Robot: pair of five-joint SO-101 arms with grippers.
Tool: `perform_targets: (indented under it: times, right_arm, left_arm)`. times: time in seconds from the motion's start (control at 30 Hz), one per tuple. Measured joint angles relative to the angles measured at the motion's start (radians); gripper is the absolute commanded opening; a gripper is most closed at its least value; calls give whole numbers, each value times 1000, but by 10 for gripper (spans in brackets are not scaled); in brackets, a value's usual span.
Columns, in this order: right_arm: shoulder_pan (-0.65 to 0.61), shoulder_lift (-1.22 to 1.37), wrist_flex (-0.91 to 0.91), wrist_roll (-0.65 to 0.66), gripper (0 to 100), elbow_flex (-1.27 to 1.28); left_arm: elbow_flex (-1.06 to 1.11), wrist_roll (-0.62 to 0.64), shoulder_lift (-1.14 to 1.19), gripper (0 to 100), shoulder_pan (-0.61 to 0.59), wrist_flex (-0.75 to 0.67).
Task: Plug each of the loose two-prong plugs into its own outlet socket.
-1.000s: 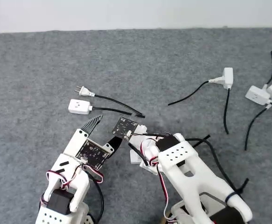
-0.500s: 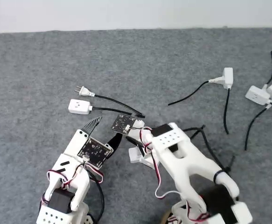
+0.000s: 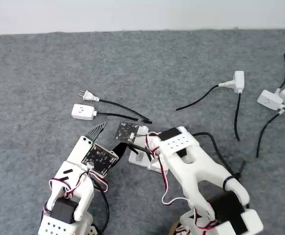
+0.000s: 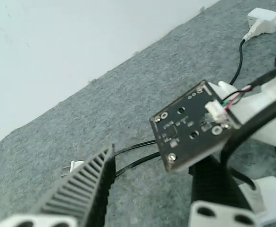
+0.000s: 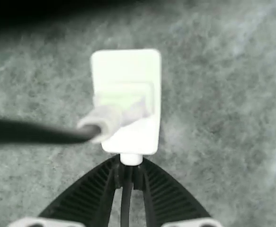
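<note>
One loose plug (image 3: 86, 95), one vacant socket (image 3: 82, 111), adjacent. Left fingers (image 4: 93, 187) apart; right fingers (image 5: 97, 189) clamped on cord (image 5: 125, 203) of one occupied socket (image 5: 126, 71).

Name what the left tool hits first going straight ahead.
The left tool likely meets the black cords first; the right arm's circuit board hangs close beside that line, depth unclear.

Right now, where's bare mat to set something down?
Bare: the grey mat along the wall, and between the loose plug and the plugged-in socket. Crowded: around the left end effector, right end effector and right-edge sockets.
</note>
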Motion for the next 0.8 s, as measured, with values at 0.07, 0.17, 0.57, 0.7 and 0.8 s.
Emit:
perform_targets:
  times: [0.07, 0.17, 0.57, 0.7, 0.8]
  right_arm:
    - [0, 0, 0, 0, 10, 2]
    - [0, 0, 0, 0, 10, 2]
    - [180, 18, 0, 69, 10, 11]
    - [290, 20, 8, 109, 10, -9]
    - [379, 21, 26, 138, 10, -49]
  left_arm:
    - [0, 0, 0, 250, 0, 0]
    - [0, 0, 0, 250, 0, 0]
    - [-2, 0, 0, 250, 9, -2]
    - [-5, 0, -3, 250, 6, -3]
    - [-5, 0, -3, 250, 6, -3]
